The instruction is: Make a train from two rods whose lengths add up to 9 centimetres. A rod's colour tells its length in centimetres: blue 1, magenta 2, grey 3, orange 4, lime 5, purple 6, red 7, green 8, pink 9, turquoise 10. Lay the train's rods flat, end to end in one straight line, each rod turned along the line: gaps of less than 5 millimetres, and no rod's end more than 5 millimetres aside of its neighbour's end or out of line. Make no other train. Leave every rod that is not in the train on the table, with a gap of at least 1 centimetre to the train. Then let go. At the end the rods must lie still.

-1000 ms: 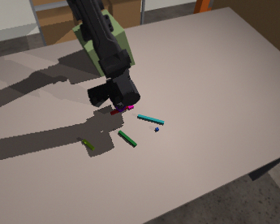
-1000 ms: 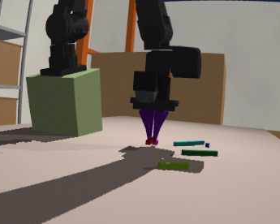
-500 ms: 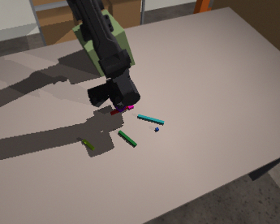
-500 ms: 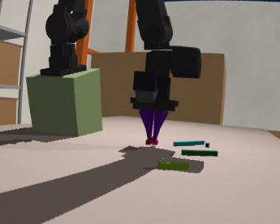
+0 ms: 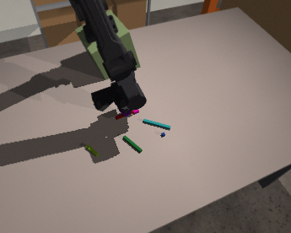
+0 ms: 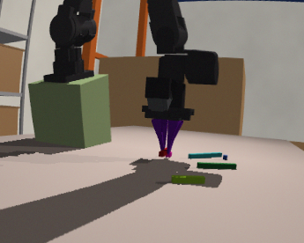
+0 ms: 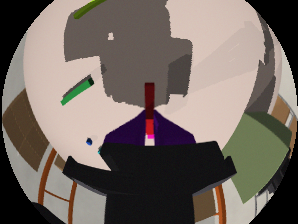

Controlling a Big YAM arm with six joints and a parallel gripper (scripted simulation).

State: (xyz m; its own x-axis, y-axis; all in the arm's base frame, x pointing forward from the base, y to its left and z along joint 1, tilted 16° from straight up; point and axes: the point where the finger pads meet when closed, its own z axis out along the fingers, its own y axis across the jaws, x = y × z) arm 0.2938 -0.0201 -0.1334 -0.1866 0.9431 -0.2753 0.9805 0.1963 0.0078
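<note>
My gripper (image 5: 126, 113) (image 6: 166, 150) (image 7: 149, 113), with purple fingers, is shut on the red rod (image 5: 119, 116) (image 6: 162, 153) (image 7: 149, 97) near one end, low at the table. The magenta rod (image 5: 136, 111) (image 6: 168, 154) (image 7: 150, 136) is at the red rod's near end in the wrist view, roughly in line with it. Fingers hide part of both, so I cannot tell the exact gap or whether the red rod touches the table.
The turquoise rod (image 5: 156, 124) (image 6: 204, 155), blue rod (image 5: 163, 134) (image 6: 225, 157) (image 7: 89, 142), green rod (image 5: 132, 144) (image 6: 216, 165) (image 7: 77, 92) and lime rod (image 5: 91, 150) (image 6: 189, 180) (image 7: 90, 8) lie apart. A green block (image 6: 60, 112) stands behind.
</note>
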